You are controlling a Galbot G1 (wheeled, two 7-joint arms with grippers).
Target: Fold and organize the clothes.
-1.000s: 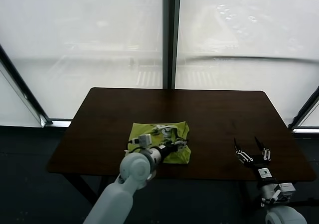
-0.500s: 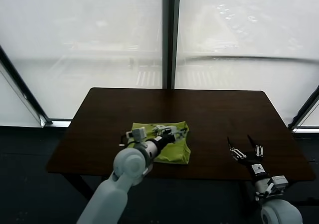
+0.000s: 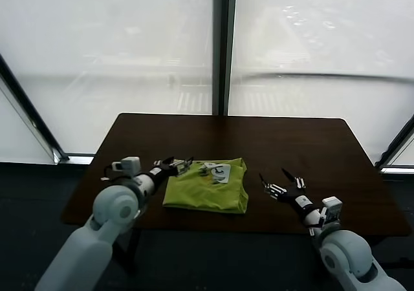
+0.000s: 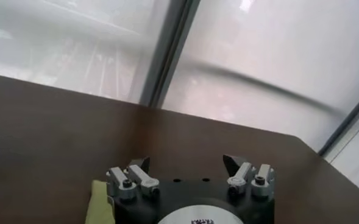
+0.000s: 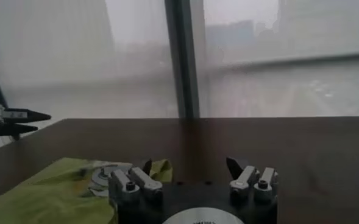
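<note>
The lime-green T-shirt (image 3: 204,189) lies folded into a rough rectangle on the dark table (image 3: 291,142), with its white-grey graphic (image 3: 218,170) facing up at the far edge. My left gripper (image 3: 184,165) is open and empty, raised over the table at the shirt's far left corner. In the left wrist view (image 4: 186,162) its jaws stand wide apart, with a strip of the shirt (image 4: 98,198) beside them. My right gripper (image 3: 275,178) is open and empty, a short way to the right of the shirt. In the right wrist view (image 5: 188,163) it faces the shirt (image 5: 45,195).
The table's front edge (image 3: 259,228) runs just below the shirt and both grippers. Large windows with a dark central post (image 3: 223,45) stand behind the table. Bare tabletop lies behind and to the right of the shirt. The left gripper also shows far off in the right wrist view (image 5: 27,121).
My left gripper has drawn back off the shirt to its left edge. My right gripper has moved left, closer to the shirt. The shirt now lies flatter.
</note>
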